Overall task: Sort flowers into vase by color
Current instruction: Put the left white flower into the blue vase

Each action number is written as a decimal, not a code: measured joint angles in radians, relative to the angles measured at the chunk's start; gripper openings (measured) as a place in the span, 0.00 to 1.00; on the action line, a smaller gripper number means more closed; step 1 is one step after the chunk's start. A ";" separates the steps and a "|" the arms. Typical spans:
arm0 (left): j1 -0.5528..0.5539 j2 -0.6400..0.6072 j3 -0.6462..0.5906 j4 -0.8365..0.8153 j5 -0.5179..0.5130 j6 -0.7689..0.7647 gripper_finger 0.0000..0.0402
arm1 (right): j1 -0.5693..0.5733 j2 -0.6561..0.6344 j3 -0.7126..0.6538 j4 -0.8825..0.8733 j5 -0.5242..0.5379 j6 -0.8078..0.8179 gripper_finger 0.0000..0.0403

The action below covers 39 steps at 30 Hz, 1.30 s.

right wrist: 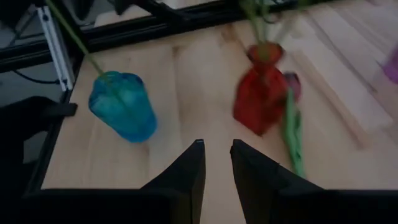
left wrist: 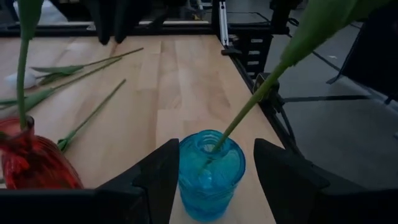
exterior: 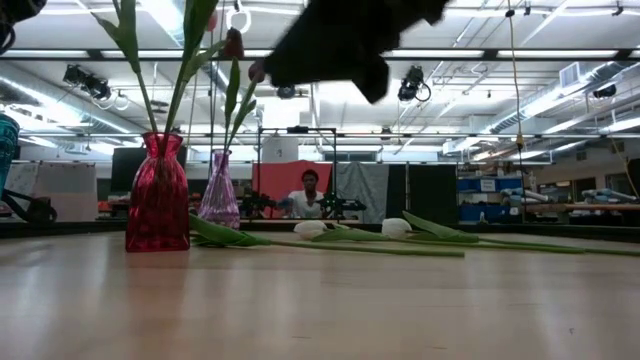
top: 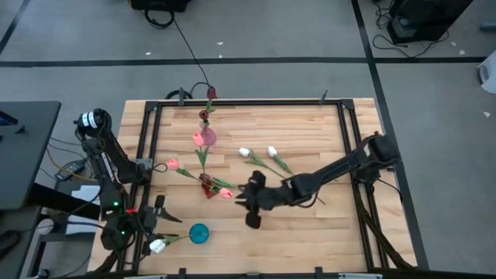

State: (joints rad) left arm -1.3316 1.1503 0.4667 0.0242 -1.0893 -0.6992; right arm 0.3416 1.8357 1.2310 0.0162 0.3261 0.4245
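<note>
A blue vase (top: 199,233) (left wrist: 211,171) stands near the table's near left corner. A white tulip (top: 157,246) is stuck in it by the stem and leans left. My left gripper (left wrist: 214,180) is open, with its fingertips above the table, short of this vase. A red vase (top: 208,186) (right wrist: 261,99) holds pink tulips (top: 173,164). Another pink head (right wrist: 291,84) lies beside it. A purple vase (exterior: 218,195) holds maroon tulips (top: 211,93). Two white tulips (top: 273,152) lie on the table. My right gripper (right wrist: 217,162) hovers, slightly open and empty, right of the red vase.
A black frame (top: 147,132) runs round the wooden table (top: 310,240). The stems of the lying white tulips (exterior: 397,227) stretch toward the right arm (top: 333,174). Bare wood lies along the near and right sides. A person (exterior: 308,190) sits in the room beyond.
</note>
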 joint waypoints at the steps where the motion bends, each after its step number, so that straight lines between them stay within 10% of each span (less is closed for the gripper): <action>1: 0.000 0.000 0.000 0.001 -0.003 0.014 0.53 | -0.007 -0.018 -0.034 0.011 0.002 0.016 0.23; 15: -0.007 -0.014 0.000 0.007 -0.267 0.043 0.53 | -0.088 -0.173 -0.155 -0.134 0.012 0.074 0.23; 23: 0.085 -0.068 0.000 -0.018 -0.172 0.116 0.53 | -0.222 -0.243 -0.198 -0.094 -0.146 0.003 0.23; 39: 0.070 -0.213 -0.174 -0.044 -0.219 -0.091 0.53 | -0.327 -0.236 -0.202 -0.557 -0.069 0.086 0.23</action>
State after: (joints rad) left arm -1.2614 0.9375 0.2925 -0.0196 -1.3079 -0.7903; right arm 0.0142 1.5994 1.0294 -0.5405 0.2566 0.5105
